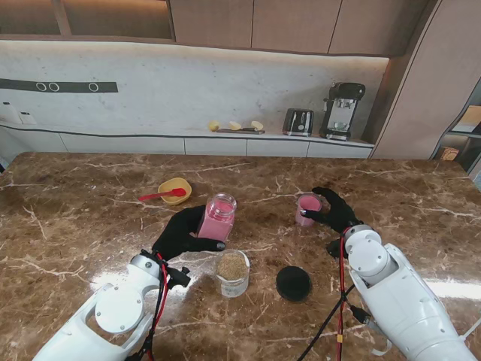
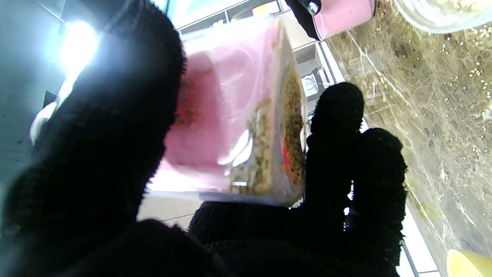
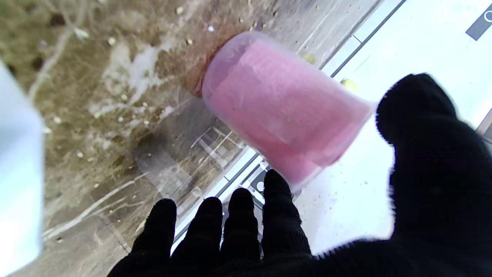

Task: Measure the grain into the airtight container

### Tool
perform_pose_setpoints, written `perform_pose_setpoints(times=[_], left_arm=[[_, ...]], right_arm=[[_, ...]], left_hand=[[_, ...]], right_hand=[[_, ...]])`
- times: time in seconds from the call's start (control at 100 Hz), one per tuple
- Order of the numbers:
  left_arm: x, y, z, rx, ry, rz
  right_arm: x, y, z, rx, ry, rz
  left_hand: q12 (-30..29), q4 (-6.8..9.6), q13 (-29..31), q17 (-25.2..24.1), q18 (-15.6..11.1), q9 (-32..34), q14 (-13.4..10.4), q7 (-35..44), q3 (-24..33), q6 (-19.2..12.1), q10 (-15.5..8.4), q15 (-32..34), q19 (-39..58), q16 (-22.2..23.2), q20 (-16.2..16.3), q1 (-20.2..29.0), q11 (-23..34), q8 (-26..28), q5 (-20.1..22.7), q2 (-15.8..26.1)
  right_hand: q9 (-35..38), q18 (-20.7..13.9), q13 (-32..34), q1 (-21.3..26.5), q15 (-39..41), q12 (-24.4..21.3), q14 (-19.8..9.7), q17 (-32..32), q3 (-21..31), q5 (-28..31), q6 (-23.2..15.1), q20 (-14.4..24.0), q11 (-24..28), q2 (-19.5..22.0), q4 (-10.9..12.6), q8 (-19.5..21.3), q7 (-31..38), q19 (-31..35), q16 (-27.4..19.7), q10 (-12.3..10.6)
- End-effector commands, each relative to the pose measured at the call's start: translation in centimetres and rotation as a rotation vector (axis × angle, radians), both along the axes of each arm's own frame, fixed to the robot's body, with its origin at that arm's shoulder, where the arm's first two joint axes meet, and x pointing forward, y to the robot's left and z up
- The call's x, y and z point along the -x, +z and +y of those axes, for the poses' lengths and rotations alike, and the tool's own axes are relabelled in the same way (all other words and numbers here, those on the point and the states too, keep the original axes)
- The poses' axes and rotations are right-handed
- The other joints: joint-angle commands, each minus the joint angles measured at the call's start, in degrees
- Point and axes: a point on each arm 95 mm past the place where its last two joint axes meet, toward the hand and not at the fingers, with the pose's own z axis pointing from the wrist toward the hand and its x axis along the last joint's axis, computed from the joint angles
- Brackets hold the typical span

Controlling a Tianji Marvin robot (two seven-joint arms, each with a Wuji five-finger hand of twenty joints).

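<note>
Two pink vessels are in play: a pink jar (image 1: pixel 218 217) gripped by the left hand (image 1: pixel 183 232), lifted and tilted just beyond the clear container (image 1: pixel 233 273), and a pink cup (image 1: pixel 307 208) standing on the marble table (image 1: pixel 75 203). One right hand (image 1: pixel 333 211) curls beside that cup, fingers apart, not clasping it. One black lid (image 1: pixel 293 283) lies right of the grain-filled container. One yellow bowl (image 1: pixel 175 190) holds one red spoon (image 1: pixel 161 195). No readable writing shows anywhere.
</note>
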Motion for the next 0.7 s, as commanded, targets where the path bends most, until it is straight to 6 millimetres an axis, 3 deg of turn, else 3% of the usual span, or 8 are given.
perform_pose_setpoints(times=[0.0,0.69], left_arm=[[0.1,-0.1,-0.1,0.003,0.002,-0.001],[0.0,0.0,0.0,0.003,-0.002,-0.015]], right_arm=[[0.3,0.0,-0.2,-0.004,0.0,0.005],[2.4,3.4,-0.6,0.008,0.039,-0.119]], left_hand=[[2.25,2.08,1.27,-0.74,-2.31,5.59,-2.7,14.45,10.52,-13.35,-3.6,2.07,2.22,0.58,1.47,10.9,5.6,1.79,10.97,17.57],[2.24,2.04,0.98,-1.23,-1.98,5.42,-2.69,13.95,10.58,-13.28,-3.86,2.05,2.35,0.64,1.74,10.93,5.51,1.26,10.76,17.74]], right_hand=[[-1.47,-0.09,-1.51,-2.61,0.0,0.47,-0.48,-0.82,-0.54,-2.12,-0.67,1.32,-1.4,0.02,1.71,-0.43,-1.66,0.15,1.1,0.02],[-0.68,0.37,-1.32,-3.12,1.92,1.25,0.2,-1.12,0.39,-1.18,-1.02,2.72,-0.02,-0.22,1.81,-0.19,-1.41,1.38,4.02,0.33]])
